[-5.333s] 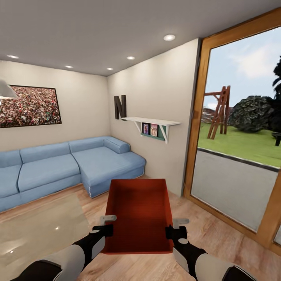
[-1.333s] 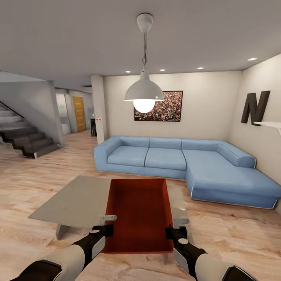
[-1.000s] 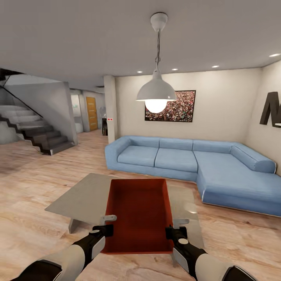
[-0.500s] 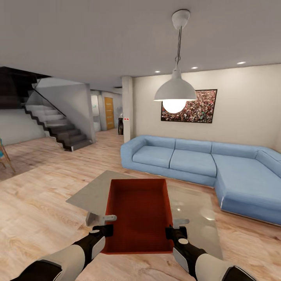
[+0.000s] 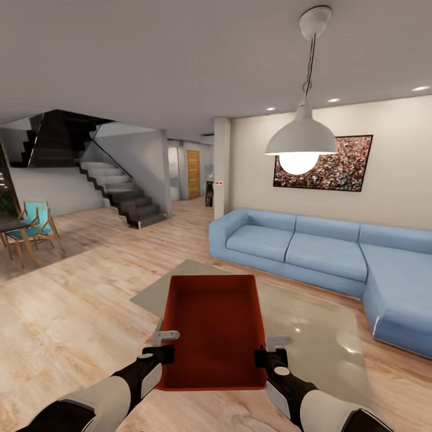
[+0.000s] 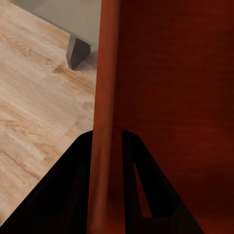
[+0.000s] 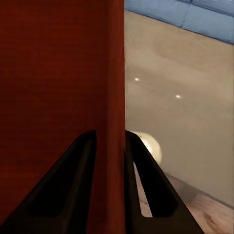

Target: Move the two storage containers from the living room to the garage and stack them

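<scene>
- Storage container (image 5: 215,333) sits bottom centre of the head view, carried level between both arms.
- Left pincer (image 5: 161,348) and right pincer (image 5: 271,351) each clamp a side wall (image 6: 105,122) (image 7: 113,97).
- We're mid-transit in the living room: glass table (image 5: 312,336) below, sofa (image 5: 300,246) right.
- Next, we judge: steer to the hallway door (image 5: 192,174), upper centre-left, seeking the garage.

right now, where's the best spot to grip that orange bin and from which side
Grip the storage container by its two long side walls near the near end, one gripper per side: left gripper on the left wall, right gripper on the right. The open top leaves thin upright rims to pinch, as both wrist views show.
</scene>
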You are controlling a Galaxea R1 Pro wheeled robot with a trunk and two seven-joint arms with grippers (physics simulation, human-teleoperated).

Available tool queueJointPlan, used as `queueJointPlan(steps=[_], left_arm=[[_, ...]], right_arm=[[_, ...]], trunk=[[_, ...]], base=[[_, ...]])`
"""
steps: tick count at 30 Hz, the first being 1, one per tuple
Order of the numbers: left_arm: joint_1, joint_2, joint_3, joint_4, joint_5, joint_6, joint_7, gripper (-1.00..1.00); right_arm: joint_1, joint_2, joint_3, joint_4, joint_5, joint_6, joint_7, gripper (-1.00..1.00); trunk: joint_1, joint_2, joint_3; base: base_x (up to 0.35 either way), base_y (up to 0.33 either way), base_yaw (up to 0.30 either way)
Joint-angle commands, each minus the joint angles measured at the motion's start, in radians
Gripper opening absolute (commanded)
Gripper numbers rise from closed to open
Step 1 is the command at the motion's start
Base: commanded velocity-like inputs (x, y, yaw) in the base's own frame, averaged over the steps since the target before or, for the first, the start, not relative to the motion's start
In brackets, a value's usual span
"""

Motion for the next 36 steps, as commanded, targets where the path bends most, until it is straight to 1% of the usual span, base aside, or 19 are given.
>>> queueJointPlan(steps=[1,36], left_arm=[[-0.002,0.002,0.066,-0.002,-0.002,-0.018,0.081,-1.00],[-0.002,0.002,0.066,-0.003,-0.002,-0.018,0.081,-1.00]], right_arm=[[0.000,0.000,0.022,-0.001,-0.010,0.003,0.006,-1.00],[0.000,0.000,0.022,-0.001,-0.010,0.003,0.008,-1.00]], trunk=[[0.000,-0.002,-0.002],[0.000,-0.002,-0.002]], base=[[0.000,0.000,0.284],[0.000,0.000,0.287]])
